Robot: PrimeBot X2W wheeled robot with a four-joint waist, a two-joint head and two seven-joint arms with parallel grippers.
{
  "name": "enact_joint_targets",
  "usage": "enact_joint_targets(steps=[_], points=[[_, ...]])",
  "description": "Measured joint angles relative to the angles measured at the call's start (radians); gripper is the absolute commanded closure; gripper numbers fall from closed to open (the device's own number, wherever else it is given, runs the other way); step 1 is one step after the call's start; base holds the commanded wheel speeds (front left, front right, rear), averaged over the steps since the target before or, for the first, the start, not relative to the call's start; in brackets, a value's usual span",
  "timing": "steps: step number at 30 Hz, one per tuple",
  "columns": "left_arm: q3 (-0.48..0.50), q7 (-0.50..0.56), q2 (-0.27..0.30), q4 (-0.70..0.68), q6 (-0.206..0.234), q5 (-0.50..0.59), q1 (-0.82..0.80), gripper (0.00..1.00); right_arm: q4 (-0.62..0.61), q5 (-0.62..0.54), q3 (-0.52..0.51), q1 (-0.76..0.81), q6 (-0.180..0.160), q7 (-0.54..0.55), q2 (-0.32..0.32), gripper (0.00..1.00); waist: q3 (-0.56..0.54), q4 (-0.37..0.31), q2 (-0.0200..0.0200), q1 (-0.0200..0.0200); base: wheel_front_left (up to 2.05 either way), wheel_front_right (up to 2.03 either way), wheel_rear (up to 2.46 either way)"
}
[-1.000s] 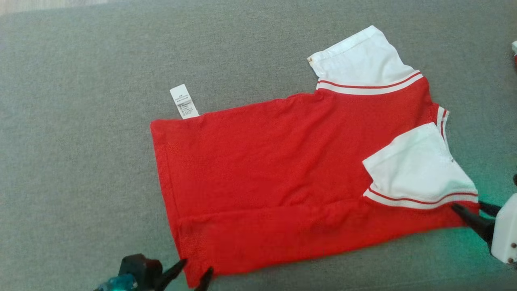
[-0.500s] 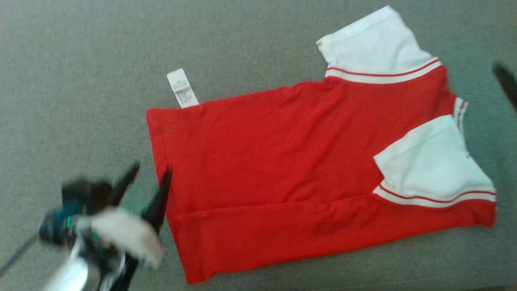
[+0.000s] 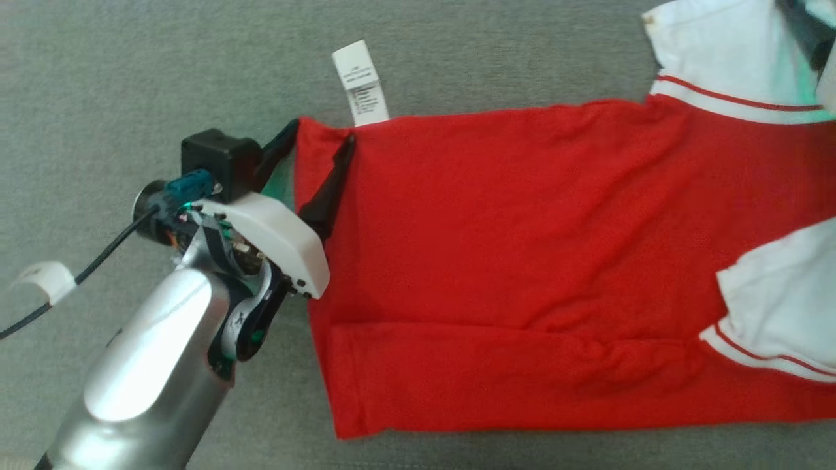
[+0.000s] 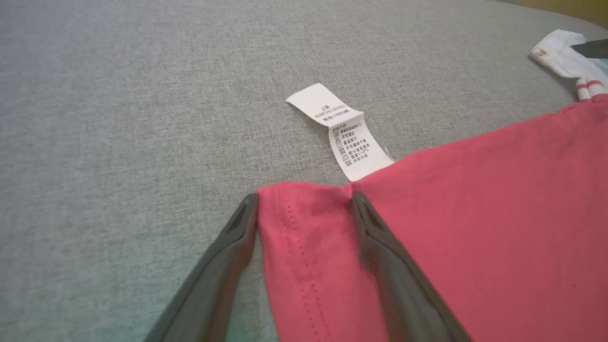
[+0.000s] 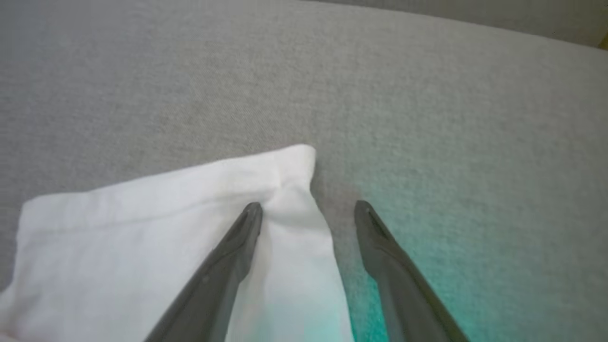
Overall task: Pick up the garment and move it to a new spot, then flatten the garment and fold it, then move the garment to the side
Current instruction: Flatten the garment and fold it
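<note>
One broad grey fabric surface (image 3: pixel 130 52) is carrying everything, and your garment (image 3: pixel 522 228) is lying spread across it, red body flat, well in from the far edge that the right wrist view is catching. Its nearer long side is looking doubled over into a strip. One white sleeve (image 3: pixel 718 59) is pointing toward that far edge; the other sleeve (image 3: pixel 777 313) is lying over the red body.

Your left gripper (image 4: pixel 304 197) is sitting at the far hem corner with its jaws spread wide, straddling it: one finger over bare surface just beside the hem, the other over the red cloth, nothing pinched. Your right gripper (image 5: pixel 308 205) is doing the same at the white sleeve's corner, wide open and holding nothing. Whether the tips are touching down, I can't tell.

The care label (image 4: pixel 349 137) is poking out just beyond the left fingertips.

Now the worries. If you're closing too shallow, you're catching one layer only and the corner is peeling open. If the two sides are lifting unevenly, that doubled strip is likely spilling out. And if you're pressing too deep, the fingers are dragging on the weave and bunching the hem.
</note>
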Motion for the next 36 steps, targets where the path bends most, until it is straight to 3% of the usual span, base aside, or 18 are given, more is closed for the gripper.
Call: enact_joint_targets(steps=[16,17,18,23,30,34,36], points=[[-0.005,0.028,0.009,0.027,-0.024,-0.029,-0.013,0.0,0.099,0.106,0.135,-0.08,0.0,-0.024,-0.011,0.0,-0.018,0.006,0.0,-0.0001,0.0,0.0,0.0],[-0.007,0.032,0.013,0.026,-0.028,-0.029,-0.013,0.04,0.098,0.11,0.146,-0.081,0.0,-0.024,-0.014,0.03,-0.018,0.004,0.0,-0.0001,0.0,0.0,0.0],[-0.007,0.036,0.015,0.023,-0.035,-0.03,-0.013,1.0,0.097,0.116,0.157,-0.083,0.0,-0.026,-0.016,1.0,-0.018,0.003,0.0,-0.0001,0.0,0.0,0.0],[-0.006,0.033,0.018,0.021,-0.033,-0.029,-0.014,1.0,0.107,0.142,0.196,-0.09,0.0,-0.114,-0.015,1.0,-0.021,-0.004,0.0,0.0,0.0,0.0,0.0],[0.049,-0.044,0.014,0.007,-0.005,-0.051,-0.013,1.0,0.154,0.163,0.128,-0.143,0.0,-0.229,-0.007,1.0,-0.048,-0.025,0.0,0.0001,0.0,0.0,0.0],[0.067,-0.058,0.014,-0.03,0.002,-0.067,-0.002,1.0,0.117,0.193,0.135,-0.133,0.0,-0.229,-0.013,1.0,-0.067,-0.036,0.0,0.0002,0.0,0.0,0.0],[0.071,-0.082,0.015,-0.088,0.011,-0.084,0.061,1.0,0.032,0.239,0.142,-0.057,0.0,-0.235,-0.035,1.0,-0.092,-0.05,0.0,-0.0001,0.0,0.0,0.0]])
